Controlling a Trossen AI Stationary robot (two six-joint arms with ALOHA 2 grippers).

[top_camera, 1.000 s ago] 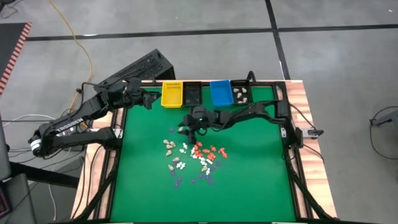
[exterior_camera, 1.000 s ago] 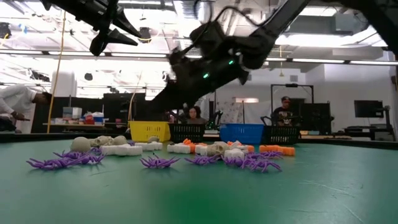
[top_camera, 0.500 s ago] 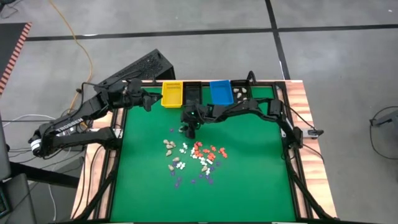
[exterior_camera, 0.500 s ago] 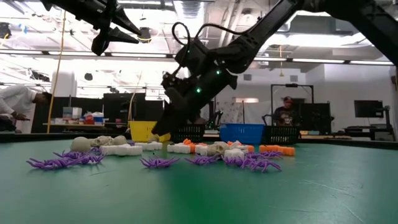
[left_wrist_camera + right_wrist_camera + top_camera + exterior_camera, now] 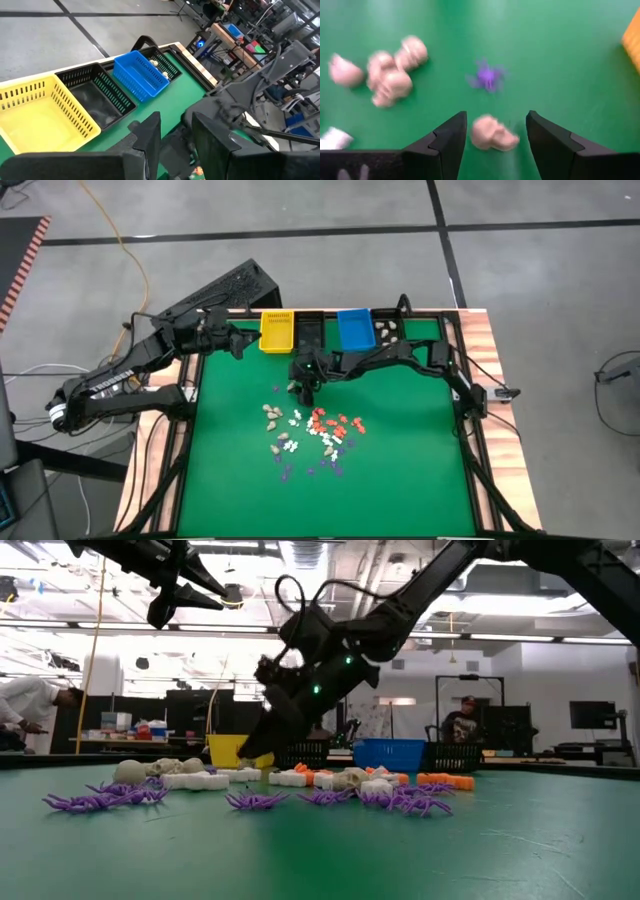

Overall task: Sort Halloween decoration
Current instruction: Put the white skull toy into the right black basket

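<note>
Right wrist view, nearest first: one cream skull (image 5: 493, 134) sits on the green tabletop (image 5: 560, 55) between the right gripper (image 5: 496, 142) fingers, which stand wide apart, nothing held. Beyond it, one purple spider (image 5: 487, 77); off to the side a clump of about four more cream skulls (image 5: 387, 75), count blurry.

High view: Halloween decoration pile (image 5: 312, 432) is mid-tabletop, loose scatter of cream, white, orange-red and purple pieces; too small to count exactly. Low view shows purple spiders (image 5: 100, 797) at the front of the row, white and cream pieces behind, orange ones (image 5: 445, 780) at one end.

Four bins in a row at the far edge: one yellow bin (image 5: 276, 331), one black bin (image 5: 309, 332), one blue bin (image 5: 354, 328), one more black bin (image 5: 389, 330) with a few pale pieces inside.

Right arm reaches from the right edge across to the pile's far-left side, gripper angled down just above the tabletop.

Left gripper (image 5: 236, 344) waits raised beside the yellow bin, fingers (image 5: 150, 137) partly apart, empty.

People stand in the room beyond.
</note>
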